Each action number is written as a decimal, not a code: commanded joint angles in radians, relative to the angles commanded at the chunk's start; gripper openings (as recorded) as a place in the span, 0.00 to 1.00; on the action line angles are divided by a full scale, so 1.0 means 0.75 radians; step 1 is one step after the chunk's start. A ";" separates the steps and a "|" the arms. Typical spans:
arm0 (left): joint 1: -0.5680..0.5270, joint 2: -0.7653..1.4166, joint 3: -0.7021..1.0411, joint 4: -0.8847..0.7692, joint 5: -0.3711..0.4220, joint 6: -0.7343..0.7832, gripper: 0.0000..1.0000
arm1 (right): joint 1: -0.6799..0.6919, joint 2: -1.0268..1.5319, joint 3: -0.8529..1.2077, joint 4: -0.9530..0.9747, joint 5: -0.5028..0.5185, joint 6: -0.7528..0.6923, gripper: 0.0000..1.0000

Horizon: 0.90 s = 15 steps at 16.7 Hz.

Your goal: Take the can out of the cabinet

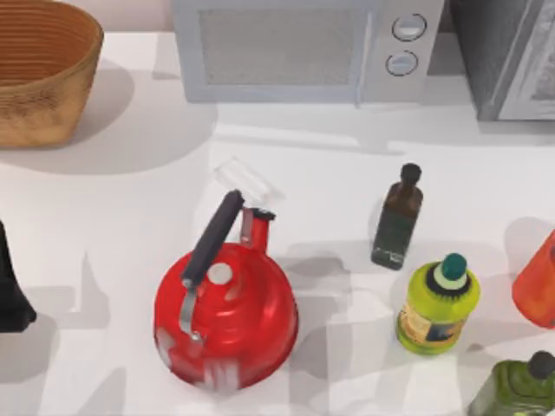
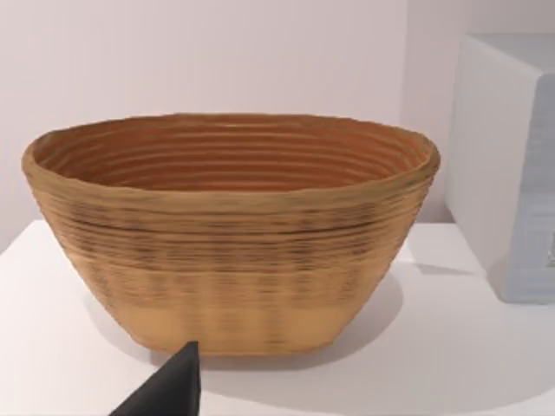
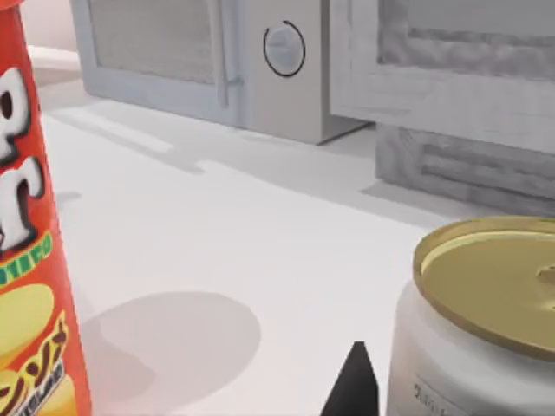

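Trouble could come mostly from the tall red snack tube (image 3: pixel 26 260), which stands at the counter's (image 1: pixel 329 165) right edge near the can (image 3: pixel 486 321). A wide swing of the right gripper (image 3: pixel 354 390) may tip it over, and I think the can's smooth round side could slip in a weak grasp. The can, with its gold lid, stands on the counter close before this gripper, not inside the cabinet (image 3: pixel 460 87) at the back right corner. Its lower part is cut off, and the cabinet's inside is hidden behind its front. For either gripper I cannot tell whether it is open or closed. The left gripper (image 2: pixel 169 390) is parked at the left edge, facing the basket (image 2: pixel 230 234).
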 joint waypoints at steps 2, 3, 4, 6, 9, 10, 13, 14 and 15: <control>0.000 0.000 0.000 0.000 0.000 0.000 1.00 | 0.000 0.000 0.000 0.000 0.000 0.000 0.23; 0.000 0.000 0.000 0.000 0.000 0.000 1.00 | 0.000 0.000 0.000 0.000 0.000 0.000 0.30; 0.000 0.000 0.000 0.000 0.000 0.000 1.00 | 0.000 0.000 0.000 0.000 0.000 0.000 0.38; 0.000 0.000 0.000 0.000 0.000 0.000 1.00 | 0.000 0.000 0.000 0.000 0.000 0.000 0.53; 0.000 0.000 0.000 0.000 0.000 0.000 1.00 | 0.000 0.000 0.000 0.000 0.000 0.000 0.75; 0.000 0.000 0.000 0.000 0.000 0.000 1.00 | 0.000 0.000 0.000 0.000 0.000 0.000 0.83; 0.000 0.000 0.000 0.000 0.000 0.000 1.00 | 0.000 0.000 0.000 0.000 0.000 0.000 1.00; 0.000 0.000 0.000 0.000 0.000 0.000 1.00 | 0.000 0.000 0.000 0.000 0.000 0.000 1.00; 0.000 0.000 0.000 0.000 0.000 0.000 1.00 | 0.000 0.000 0.000 0.000 0.000 0.000 1.00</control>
